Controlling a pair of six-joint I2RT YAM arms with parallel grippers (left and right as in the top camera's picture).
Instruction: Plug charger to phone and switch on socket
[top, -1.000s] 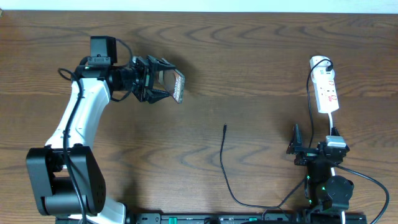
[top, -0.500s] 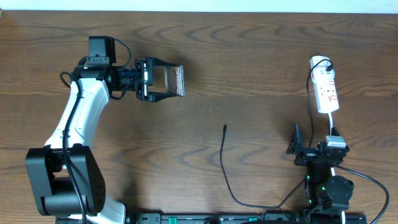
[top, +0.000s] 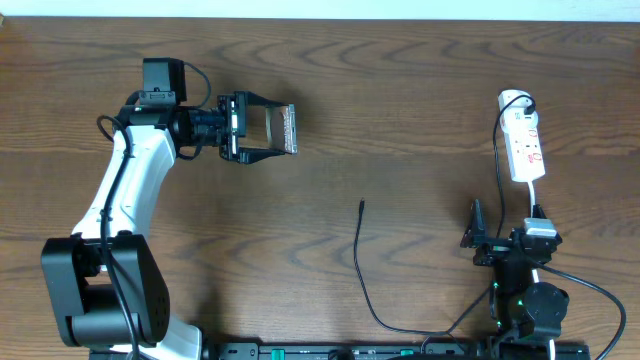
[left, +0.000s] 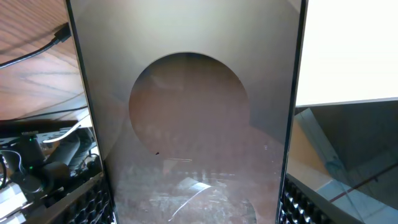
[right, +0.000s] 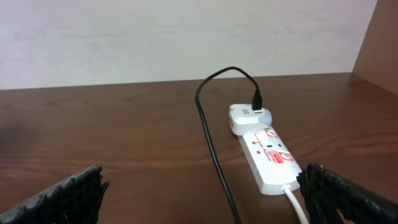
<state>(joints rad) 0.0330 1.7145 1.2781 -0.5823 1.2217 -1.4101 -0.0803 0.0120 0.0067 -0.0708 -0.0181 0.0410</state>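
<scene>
My left gripper (top: 284, 128) is shut on the phone (top: 288, 128) and holds it on edge above the table's far left. In the left wrist view the phone (left: 186, 112) is a grey slab with a darker round patch, filling the space between my fingers (left: 196, 208). The charger cable (top: 357, 260) lies on the table in the middle, its plug tip (top: 362, 205) pointing away from me. The white socket (top: 524, 145) lies at the far right. My right gripper (top: 505, 228) is open and empty, just short of the socket (right: 268, 155).
A black cable (right: 208, 130) runs from a white adapter (right: 247, 116) at the socket's far end toward my right gripper (right: 202, 199). A white lead (right: 297, 205) leaves the socket's near end. The robot base rail (top: 400, 352) lines the front edge.
My left wrist has rolled, turning the phone from tilted to straight on edge. It has held still for the last half second. The right arm and cable have not moved.
</scene>
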